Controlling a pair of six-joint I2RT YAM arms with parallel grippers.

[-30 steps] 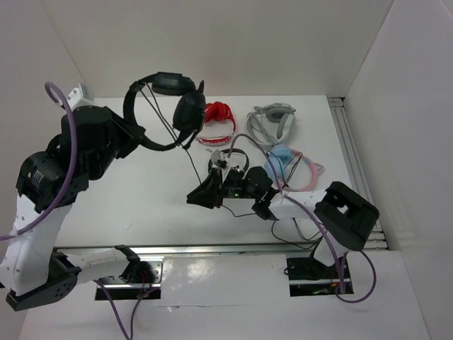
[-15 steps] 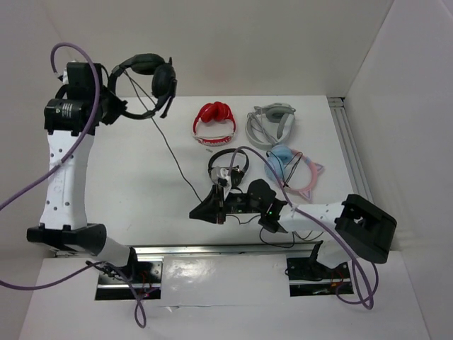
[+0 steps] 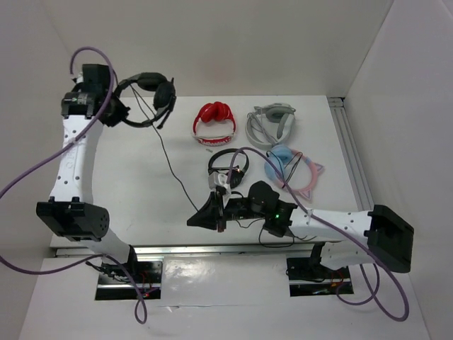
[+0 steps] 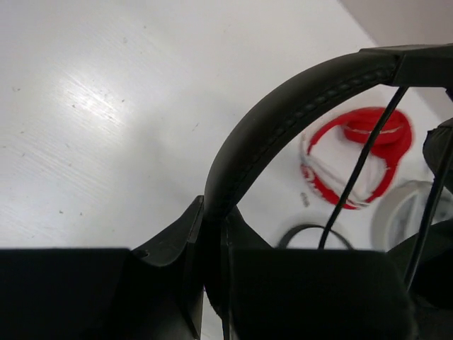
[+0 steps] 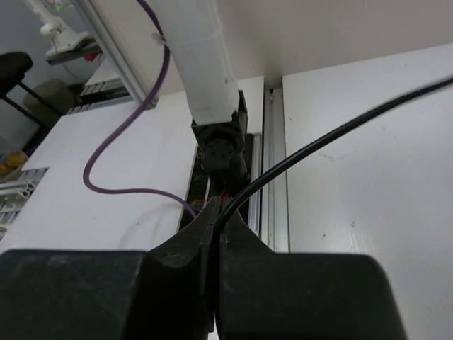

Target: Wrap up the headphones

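Left hand (image 4: pixel 211 221) is pressed together on the padded headband (image 4: pixel 297 113) of the headphones (image 3: pixel 165 93), pinching it from both sides. It holds them up off the desk (image 3: pixel 141 177), near the far left corner, with the ear cups hanging to the right of the hand. From the headphones the thin black cable (image 5: pixel 333 138) runs down and across the desk to the right hand (image 5: pixel 216 219), which is held up well above the desk, toward the front. Its fingers are shut tight on the cable, so the line stretches between the two hands. On the desk beyond lie a red pair (image 3: pixel 214 122), a small black pair (image 3: pixel 228 164), a grey pair (image 3: pixel 272 122) and a blue and pink pair (image 3: pixel 294 170).
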